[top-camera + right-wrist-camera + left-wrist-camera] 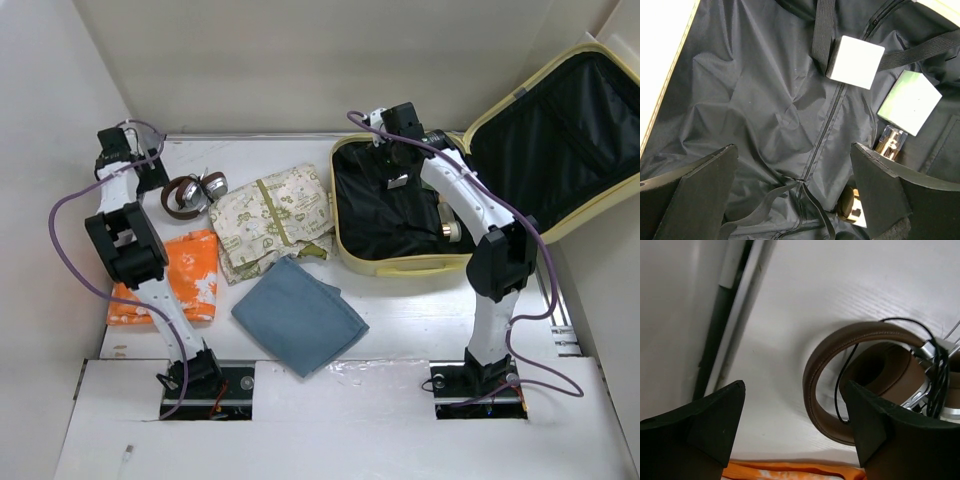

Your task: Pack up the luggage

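The suitcase [392, 268] lies open at the 1 o'clock corner of the table [430, 320], with its lid propped back toward 2 o'clock. The right arm [470, 205] reaches into the lower shell. In the right wrist view, the right jaws are spread and hold nothing above the black lining [765, 100].

Three folded cloths wait outside, all between 7 and 9 o'clock from the shell:
- A patterned cloth [270, 215] lies just beside the suitcase's left wall.
- A blue-grey cloth [300, 315] lies at 6 o'clock from the patterned one and touches it.
- An orange cloth [175, 275] lies at the far left, partly under the left arm [130, 245].

A pair of brown headphones [195, 192] sits at 12 o'clock from the orange cloth. The left jaws are also spread and empty, and the headphones lie toward 4 o'clock from them in the top view. In the left wrist view the headband [860, 331] curves out at 3 o'clock, partly behind one finger [875, 425] and partly in the gap.

The left arm is clearly the nearer one. My guess is the jaws must shift toward the band before they close on it.

Already in the shell are a white box [855, 61], a pale green box [910, 101] and a small bottle [890, 141].
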Motion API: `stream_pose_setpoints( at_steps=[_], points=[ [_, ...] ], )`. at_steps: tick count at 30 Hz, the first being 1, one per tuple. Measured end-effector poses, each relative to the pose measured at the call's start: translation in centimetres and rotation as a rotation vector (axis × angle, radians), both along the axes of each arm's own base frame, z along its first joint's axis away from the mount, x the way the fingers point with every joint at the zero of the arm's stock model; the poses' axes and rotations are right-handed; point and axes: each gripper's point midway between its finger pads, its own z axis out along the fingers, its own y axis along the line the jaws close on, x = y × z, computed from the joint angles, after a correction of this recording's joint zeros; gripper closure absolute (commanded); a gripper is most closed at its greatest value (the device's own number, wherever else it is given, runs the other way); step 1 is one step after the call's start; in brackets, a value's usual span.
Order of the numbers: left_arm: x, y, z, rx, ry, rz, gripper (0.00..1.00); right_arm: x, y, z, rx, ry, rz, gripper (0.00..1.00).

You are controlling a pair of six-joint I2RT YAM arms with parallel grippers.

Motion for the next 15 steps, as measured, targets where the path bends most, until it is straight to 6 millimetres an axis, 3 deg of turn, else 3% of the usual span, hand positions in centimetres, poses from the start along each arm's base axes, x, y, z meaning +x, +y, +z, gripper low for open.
stream_pose_setpoints(
  at_steps=[4, 7, 12, 15],
  points=[
    [-0.6, -1.5, -2.9, -0.05, 0.065, -0.046, 0.29, -0.1, 0.0, -0.1, -0.002, 0.005, 0.002, 0.04],
    [-0.4, -2.3, -3.7, -0.068, 0.074, -0.071, 0.33, -0.3, 0.2, -0.1, -0.007, 0.008, 0.006, 0.04],
    [0.0, -2.1, -4.5, -0.061, 0.074, -0.074, 0.43, -0.6, 0.4, 0.1, -0.012, 0.013, 0.011, 0.04],
    [0.1, -1.9, -6.4, -0.063, 0.099, -0.068, 0.49, -0.6, 0.4, 0.4, -0.015, 0.007, 0.009, 0.04]
  ],
)
